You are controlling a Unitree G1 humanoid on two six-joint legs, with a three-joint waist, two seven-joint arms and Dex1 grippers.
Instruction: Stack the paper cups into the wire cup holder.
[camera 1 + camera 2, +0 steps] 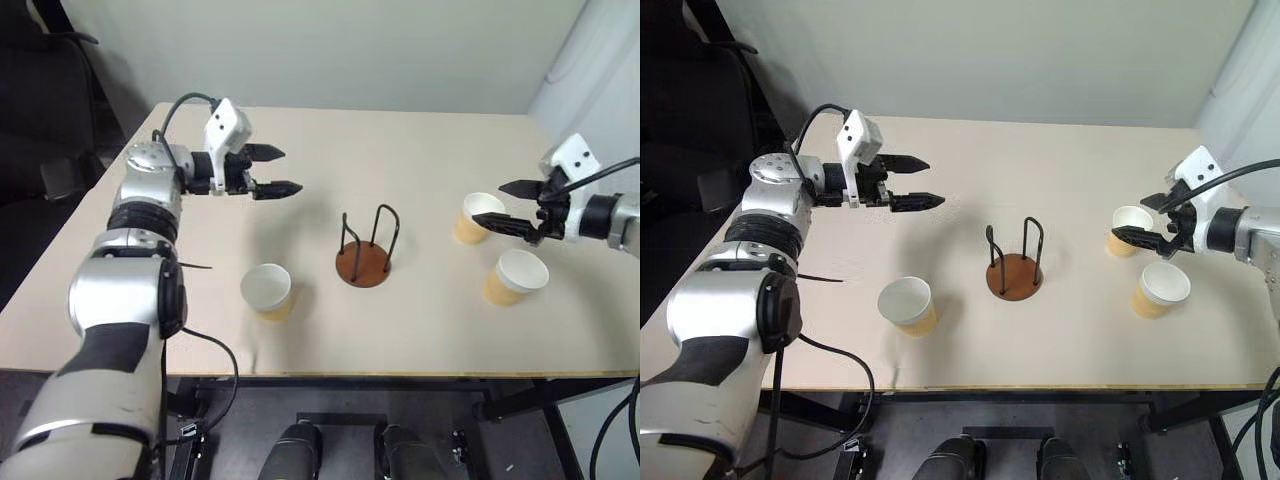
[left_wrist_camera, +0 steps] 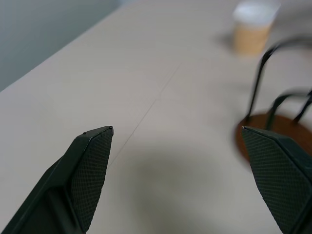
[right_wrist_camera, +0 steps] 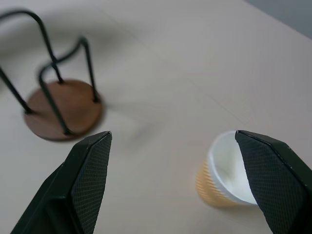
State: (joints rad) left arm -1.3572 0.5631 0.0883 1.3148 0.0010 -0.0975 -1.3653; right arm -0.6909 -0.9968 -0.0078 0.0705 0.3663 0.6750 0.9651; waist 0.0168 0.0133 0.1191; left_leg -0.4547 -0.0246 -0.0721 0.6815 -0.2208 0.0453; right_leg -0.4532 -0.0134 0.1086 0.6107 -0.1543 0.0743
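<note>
Left eye view: wire cup holder (image 1: 364, 252) upright near the middle of the pale surface (image 1: 400, 140), brown disc base down, two black loops standing, nothing inside. One paper cup (image 1: 267, 291) upright to the robot's left of the holder, toward the near edge, well apart from it. Two more on the robot's right: far cup (image 1: 471, 222) and near cup (image 1: 515, 277), both upright, close together. Left claw (image 1: 274, 171) raised above the surface on the left, well apart from the holder, fingers spread, nothing between them. Right claw (image 1: 508, 206) fingers spread, level with the far cup; contact not discernible.

Right eye view: same layout confirmed. Right claw (image 1: 1146, 219) apart, one finger (image 1: 1136, 235) overlapping the far cup (image 1: 1127, 232), nothing clamped.

Left wrist view: two black fingertips (image 2: 92, 161) wide apart, bare surface between. Holder (image 2: 273, 117) beside the near fingertip, partly hidden by it; one upright cup (image 2: 252, 27) beyond.

Right wrist view: fingertips (image 3: 92, 168) wide apart. Holder (image 3: 61, 105) ahead beyond one finger; kraft cup (image 3: 222, 178) just beside the other finger (image 3: 270, 175), white inside showing, not gripped.
</note>
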